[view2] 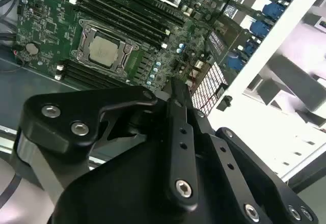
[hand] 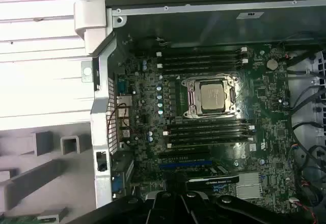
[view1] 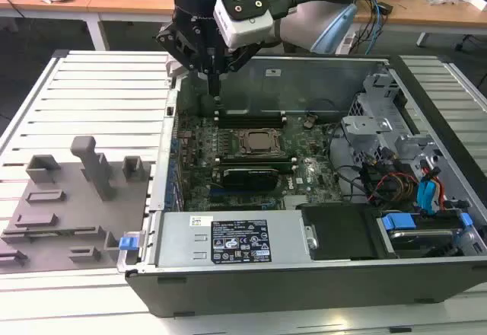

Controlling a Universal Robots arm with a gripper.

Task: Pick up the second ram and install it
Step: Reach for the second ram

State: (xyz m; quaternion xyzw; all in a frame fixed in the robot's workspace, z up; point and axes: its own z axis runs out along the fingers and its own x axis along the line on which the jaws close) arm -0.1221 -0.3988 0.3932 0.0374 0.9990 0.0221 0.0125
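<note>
Gripper (view1: 216, 95): fingers (view2: 177, 102) pressed together, nothing seen between; over case (view1: 304, 293) corner, by memory slots (hand: 201, 61). Ram (hand: 18, 218): on grey fixture (view1: 114, 217), beside case.

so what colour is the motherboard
The motherboard is dark green, clearest in the first wrist view.

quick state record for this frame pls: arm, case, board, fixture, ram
gripper: over the far corner of the open case, on the exterior view's left
case: open, lying on the slatted table
motherboard: exposed inside the case
CPU socket: mid-board, with memory slots on two sides of it
grey fixture: on the table beside the case, on the exterior view's left
second ram: cannot tell where it is
</note>
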